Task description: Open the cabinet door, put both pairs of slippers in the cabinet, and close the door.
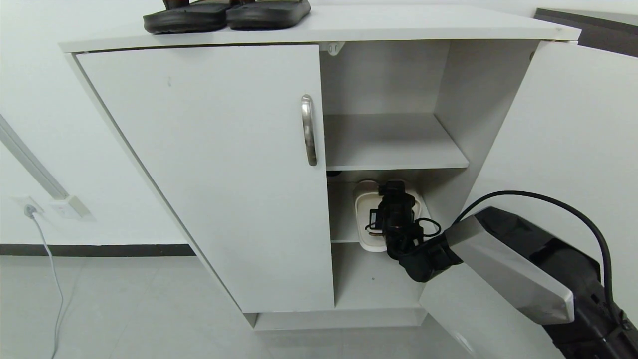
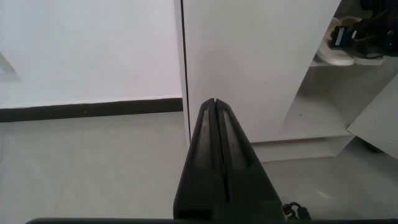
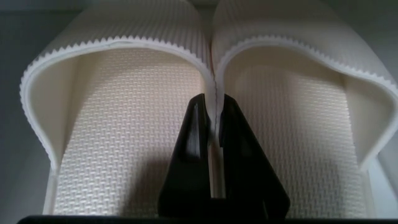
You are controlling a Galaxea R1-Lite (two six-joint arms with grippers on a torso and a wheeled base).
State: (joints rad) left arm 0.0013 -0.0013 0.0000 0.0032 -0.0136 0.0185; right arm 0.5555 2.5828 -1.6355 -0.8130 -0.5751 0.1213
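The white slippers (image 1: 365,219) sit side by side in the open right half of the cabinet (image 1: 423,25), just right of centre in the head view, on the level under the upper shelf (image 1: 394,144). Their long axis runs front to back, toes pointing into the cabinet and heels at the opening. Whether they lie flat on the board is unclear.

The right gripper (image 1: 394,197) reaches in from the lower right. In the right wrist view its fingers (image 3: 193,124) are clamped on the two inner walls of the slippers (image 3: 124,130), pinched together.

The left door (image 1: 209,174) with its metal handle (image 1: 309,129) is closed; the right door (image 1: 573,139) stands swung out at the right edge. The black slippers (image 1: 224,15) lie on the cabinet top, upper left.

The left gripper (image 2: 214,109), fingers pressed together on nothing, hangs above the grey tile floor (image 2: 93,168) before the closed door.

At the left are a white wall (image 1: 35,75), a dark baseboard (image 1: 89,249), and a socket (image 1: 29,209) with a cable (image 1: 52,269).
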